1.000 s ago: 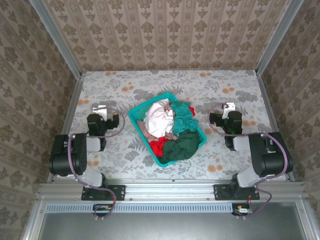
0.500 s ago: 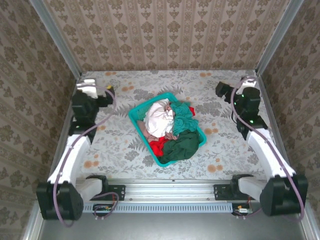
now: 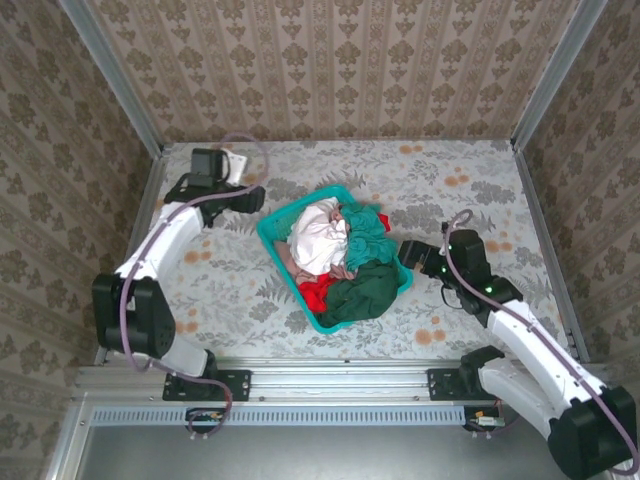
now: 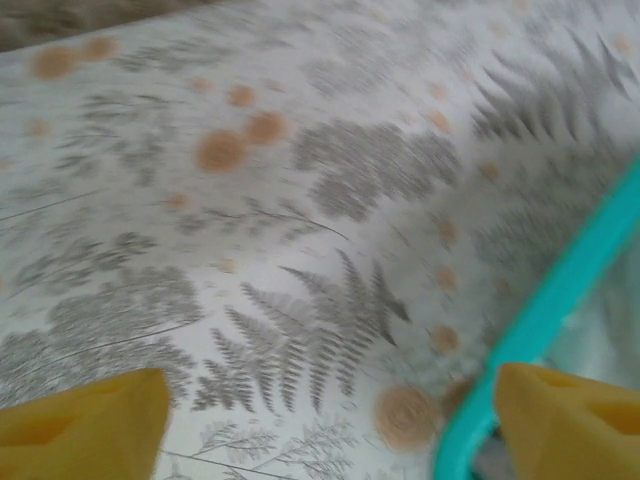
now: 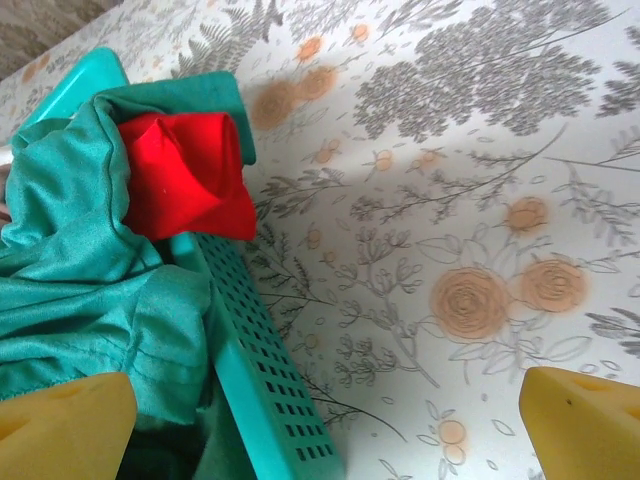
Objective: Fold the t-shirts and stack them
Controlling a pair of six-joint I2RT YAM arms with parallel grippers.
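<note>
One basket (image 3: 268, 243), five t-shirts (image 3: 320, 240) heaped inside — left pincer (image 4: 328, 418), right pincer (image 5: 322, 420), both released.

Lab rig, aluminium frame (image 3: 340, 378) (wallpapered walls (image 3: 330, 70))

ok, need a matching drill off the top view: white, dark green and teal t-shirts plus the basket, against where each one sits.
Things:
1. white t-shirt
2. dark green t-shirt
3. teal t-shirt
4. basket

Places:
A. in the basket, near-right end
B. standing on the table
C. in the basket, far-left side, on top
D. in the basket, far-right side

Pairs: 1-C, 2-A, 3-D, 4-B
</note>
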